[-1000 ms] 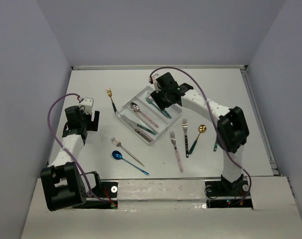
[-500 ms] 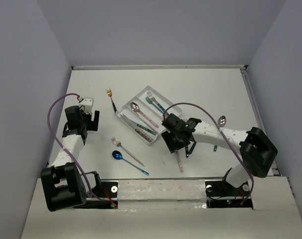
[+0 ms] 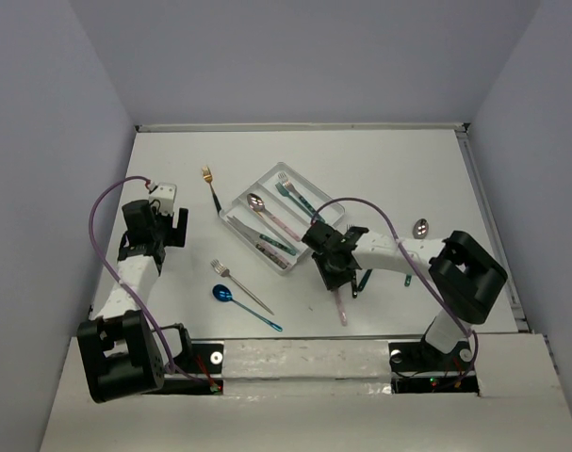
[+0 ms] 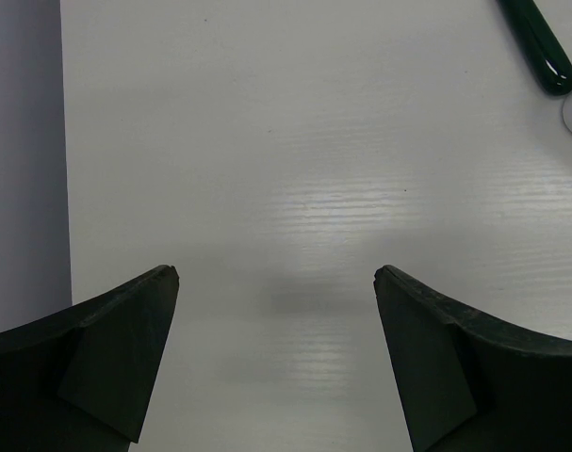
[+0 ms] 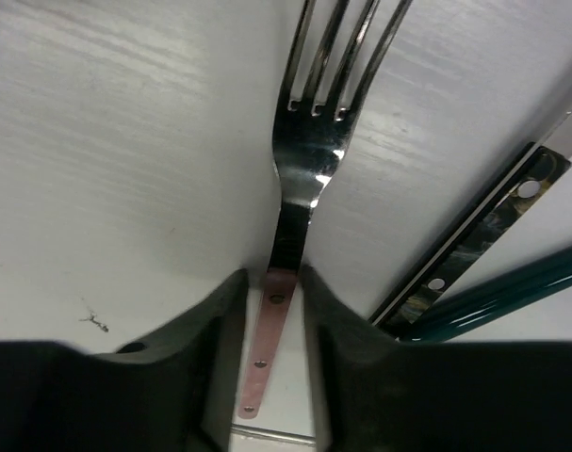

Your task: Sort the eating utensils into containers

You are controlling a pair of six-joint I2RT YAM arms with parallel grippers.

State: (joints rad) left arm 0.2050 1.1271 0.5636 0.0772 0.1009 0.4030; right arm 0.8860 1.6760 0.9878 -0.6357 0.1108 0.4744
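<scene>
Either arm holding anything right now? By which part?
Right tool is pinching the pink-handled fork at the top of its handle, where the pink meets the steel neck. Left tool is open and holds nothing.

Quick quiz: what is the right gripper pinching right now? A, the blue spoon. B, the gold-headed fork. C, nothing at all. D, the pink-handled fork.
D: in the right wrist view, the right gripper has its fingers pressed against both sides of the pink-handled fork, right where the pink handle meets the silver neck.
</scene>
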